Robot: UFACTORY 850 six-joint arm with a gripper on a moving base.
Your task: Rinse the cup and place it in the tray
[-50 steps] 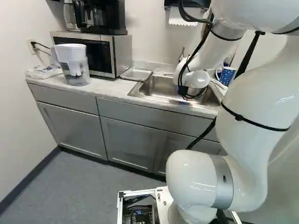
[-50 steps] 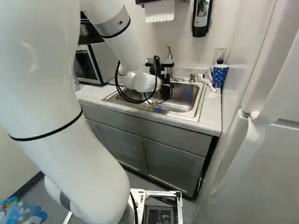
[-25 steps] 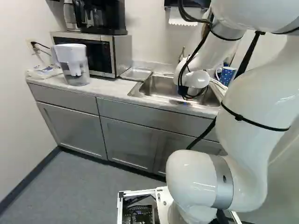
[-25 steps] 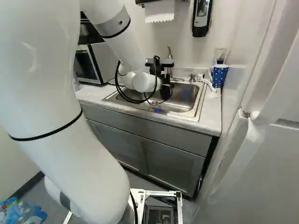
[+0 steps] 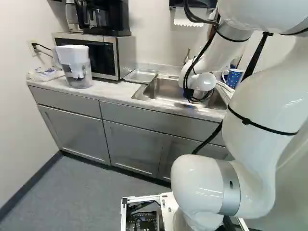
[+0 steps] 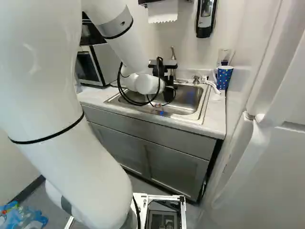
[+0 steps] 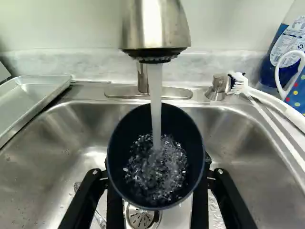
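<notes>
Cup point(image 7: 138, 129) sits directly under faucet point(image 7: 155, 24), mouth up so stream point(image 7: 155, 105) rinses inside; gripper point(image 7: 157, 171) holds both sides, fingers spread cup-wide, likely steadying against flow.

Coffee maker point(image 5: 111, 24) sits on microwave point(image 5: 126, 57); water pitcher point(image 5: 76, 67) near. Spotted mug point(image 6: 224, 78) stands near brush point(image 7: 238, 83). Paper towel point(image 6: 163, 11) hangs near soap dispenser point(image 6: 205, 21).

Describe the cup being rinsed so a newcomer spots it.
At the metal sink, follow the stream down from the faucet. It falls into the cup, held in the gripper. That cup is plain and dark, unlike the dotted blue mug beside the sink.
</notes>
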